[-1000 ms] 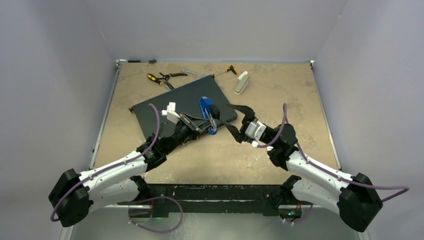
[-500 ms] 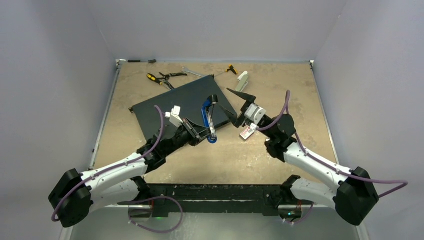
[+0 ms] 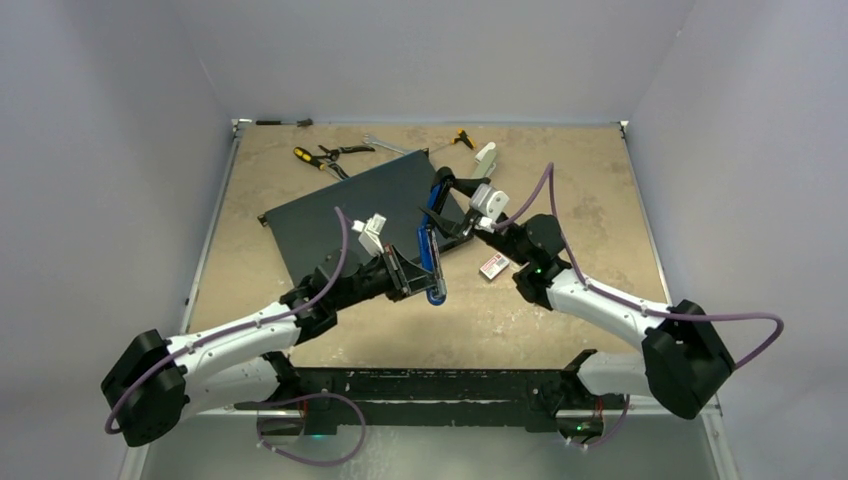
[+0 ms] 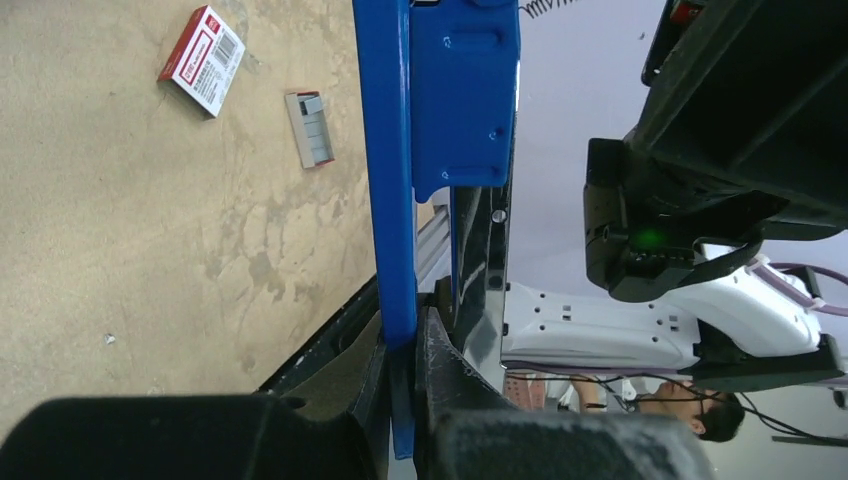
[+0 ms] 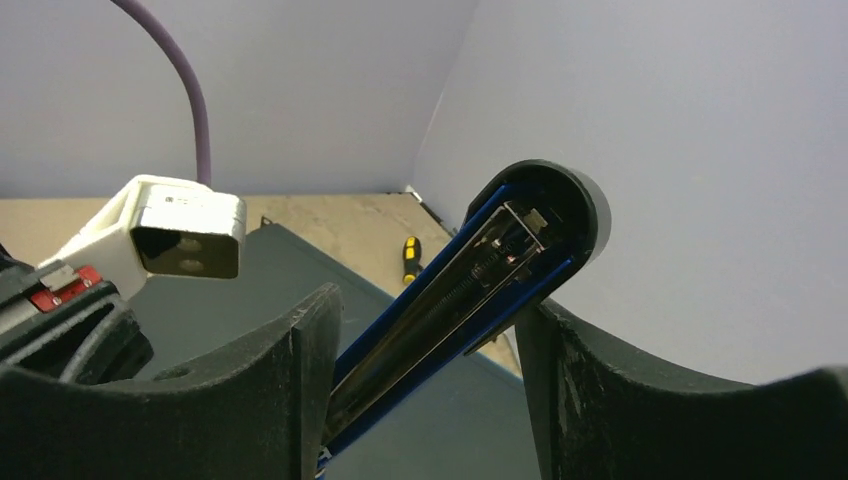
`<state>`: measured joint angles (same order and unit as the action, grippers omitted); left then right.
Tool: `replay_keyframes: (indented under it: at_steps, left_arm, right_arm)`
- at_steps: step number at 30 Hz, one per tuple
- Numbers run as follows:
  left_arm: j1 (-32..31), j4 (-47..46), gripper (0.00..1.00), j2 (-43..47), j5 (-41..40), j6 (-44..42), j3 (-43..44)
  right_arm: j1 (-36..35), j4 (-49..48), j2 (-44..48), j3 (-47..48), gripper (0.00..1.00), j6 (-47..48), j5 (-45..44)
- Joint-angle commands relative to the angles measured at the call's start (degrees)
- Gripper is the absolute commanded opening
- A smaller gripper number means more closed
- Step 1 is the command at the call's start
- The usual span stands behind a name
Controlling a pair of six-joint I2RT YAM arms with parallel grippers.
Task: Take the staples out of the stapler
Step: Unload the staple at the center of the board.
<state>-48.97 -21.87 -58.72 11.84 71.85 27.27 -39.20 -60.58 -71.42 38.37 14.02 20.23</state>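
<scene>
My left gripper (image 3: 424, 276) is shut on the base of the blue stapler (image 3: 433, 232) and holds it above the table. In the left wrist view the blue base (image 4: 398, 200) is clamped between my fingers. The stapler is swung open, its top arm reaching up and back. My right gripper (image 3: 450, 208) is open and straddles that arm. In the right wrist view the open channel (image 5: 470, 285) with its spring runs between the spread fingers. I cannot make out staples inside it. A small open box with grey staples (image 4: 309, 128) in it lies on the table.
A red-and-white box (image 3: 492, 266) lies on the table right of the stapler; it also shows in the left wrist view (image 4: 203, 60). A dark board (image 3: 350, 205) lies behind. Pliers (image 3: 325, 155), a wrench (image 3: 385, 143), a screwdriver (image 3: 462, 137) and a pale stapler-like tool (image 3: 484, 160) lie along the back.
The stapler has swung open and my left gripper has carried it right and toward me. My right gripper has moved up and left off the box and now straddles the stapler's top arm.
</scene>
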Motion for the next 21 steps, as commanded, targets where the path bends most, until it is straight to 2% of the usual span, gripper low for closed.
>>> replay_keyframes:
  at_steps: [1,6,12,17,21]
  left_arm:
    - [-2.96,-1.74,0.0,-0.87,7.85,-8.4,5.22]
    - [-3.84,-2.04,0.0,-1.07,8.3,-9.13,5.25]
    - [-3.88,-3.44,0.0,2.77,9.95,-14.48,2.67]
    - [-3.88,-3.8,0.0,8.33,8.54,-18.49,-1.9]
    - [-3.82,-3.25,0.0,8.81,8.07,-21.64,-2.94]
  right_arm:
    - [-1.19,-1.51,-1.05,3.24,0.65,-3.82,3.42]
    - [-1.14,0.02,-1.7,3.94,0.65,-4.57,2.59]
    - [0.3,5.73,-1.54,6.07,0.65,-9.48,0.72]
    - [1.66,16.75,-0.23,10.05,0.66,-15.5,0.16]
    - [1.85,26.71,-0.66,14.21,0.52,-19.63,-0.89]
